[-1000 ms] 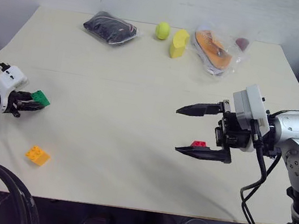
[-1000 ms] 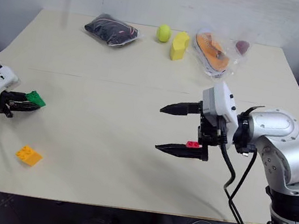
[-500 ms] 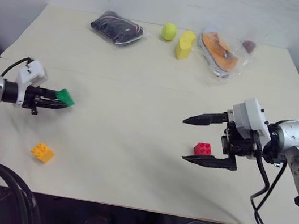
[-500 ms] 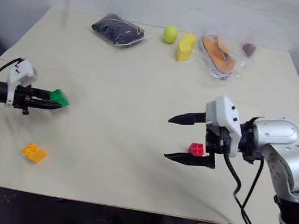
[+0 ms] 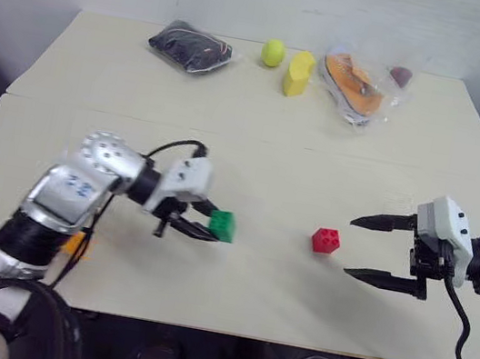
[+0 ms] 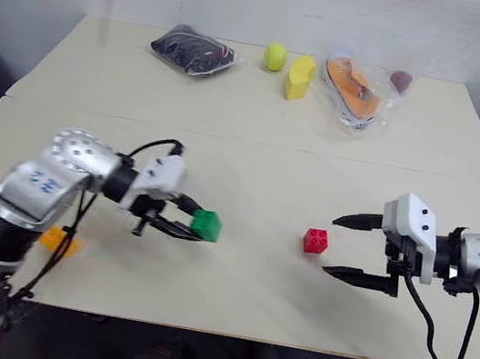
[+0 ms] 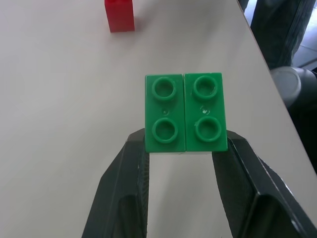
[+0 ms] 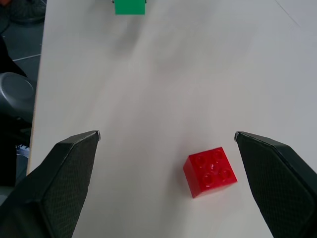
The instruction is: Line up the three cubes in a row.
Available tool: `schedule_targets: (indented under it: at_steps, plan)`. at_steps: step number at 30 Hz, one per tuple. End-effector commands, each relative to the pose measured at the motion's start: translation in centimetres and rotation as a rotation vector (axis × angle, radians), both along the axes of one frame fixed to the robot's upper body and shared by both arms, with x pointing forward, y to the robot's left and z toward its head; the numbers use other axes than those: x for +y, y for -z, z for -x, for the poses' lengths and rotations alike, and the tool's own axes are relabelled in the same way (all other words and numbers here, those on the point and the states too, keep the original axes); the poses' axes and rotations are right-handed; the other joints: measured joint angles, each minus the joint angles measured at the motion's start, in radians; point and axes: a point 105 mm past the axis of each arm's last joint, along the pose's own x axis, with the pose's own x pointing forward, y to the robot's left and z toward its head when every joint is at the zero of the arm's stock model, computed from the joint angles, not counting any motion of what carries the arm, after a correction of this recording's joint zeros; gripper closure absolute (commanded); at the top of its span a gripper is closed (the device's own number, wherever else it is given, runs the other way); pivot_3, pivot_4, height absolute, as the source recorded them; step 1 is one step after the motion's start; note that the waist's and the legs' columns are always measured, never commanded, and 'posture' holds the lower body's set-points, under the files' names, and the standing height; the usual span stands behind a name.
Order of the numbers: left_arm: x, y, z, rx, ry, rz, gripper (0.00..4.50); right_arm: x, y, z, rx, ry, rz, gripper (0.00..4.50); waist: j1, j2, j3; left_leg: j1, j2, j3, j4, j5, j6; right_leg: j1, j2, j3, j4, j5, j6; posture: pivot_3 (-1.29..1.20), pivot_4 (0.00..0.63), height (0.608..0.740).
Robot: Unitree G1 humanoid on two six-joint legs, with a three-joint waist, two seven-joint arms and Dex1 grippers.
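Green cube (image 5: 222,224) clamped in L gripper (image 5: 206,224); red cube (image 5: 326,240) before wide-open R gripper (image 5: 356,248).

Left hand (image 5: 203,225) carried green cube (image 5: 222,225) toward centre

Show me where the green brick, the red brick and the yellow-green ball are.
green brick (image 7: 185,112), left wrist view, studded top face
red brick (image 8: 210,171), right wrist view, studded top
yellow-green ball (image 5: 273,52), left eye view, centre

Bare table (image 5: 255,145) lies between the left gripper (image 5: 202,227) and the red cube (image 5: 326,240) at its 3 o'clock; clutter — ball (image 5: 273,52), yellow block (image 5: 297,72), bags — crowds 12 o'clock, well apart.
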Motion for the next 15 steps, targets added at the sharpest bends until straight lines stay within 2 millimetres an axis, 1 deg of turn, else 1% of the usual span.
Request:
schedule_targets:
  at_steps: [1, 5, 8, 13, 15]
  plan:
    - [-1.4, 0.3, -1.1, -0.039, -0.041, -0.024, 3.03, -0.9, -0.4, -0.3, -0.060, 0.022, 0.029, 0.00, 0.002, 0.000, 0.000, 0.000, 0.000, 0.000, 0.000, 0.000, 0.000, 0.000, 0.000, 0.000, 0.000, 0.000, 0.000, 0.00, 0.150, 0.740]
    - [-2.7, 1.5, -1.6, -0.030, -0.037, -0.053, 3.03, -1.6, 0.3, -0.7, -0.071, 0.036, 0.053, 0.00, 0.007, 0.000, 0.000, 0.000, 0.000, 0.000, 0.000, 0.000, 0.000, 0.000, 0.000, 0.000, 0.000, 0.000, 0.000, 0.00, 0.150, 0.740]
    - [-2.7, 2.3, -2.8, -0.044, -0.086, -0.091, 3.03, -1.7, 0.4, -0.9, -0.072, 0.047, 0.047, 0.00, 0.015, 0.000, 0.000, 0.000, 0.000, 0.000, 0.000, 0.000, 0.001, 0.000, 0.000, 0.000, 0.000, 0.000, 0.000, 0.00, 0.150, 0.740]
    - [-3.3, 3.2, -3.1, -0.045, -0.084, -0.106, 3.03, -1.6, 0.5, -0.9, -0.077, 0.053, 0.040, 0.00, 0.018, 0.000, 0.000, -0.001, 0.000, -0.001, 0.001, 0.000, 0.001, 0.000, 0.000, -0.001, 0.000, 0.000, 0.000, 0.00, 0.150, 0.740]
    - [-3.5, 3.9, -3.3, -0.054, -0.086, -0.129, 3.03, -1.5, 0.4, -0.9, -0.079, 0.061, 0.028, 0.00, 0.020, 0.000, 0.000, -0.001, -0.001, -0.001, 0.001, 0.000, 0.001, 0.000, -0.001, -0.001, 0.000, 0.000, 0.000, 0.00, 0.150, 0.740]
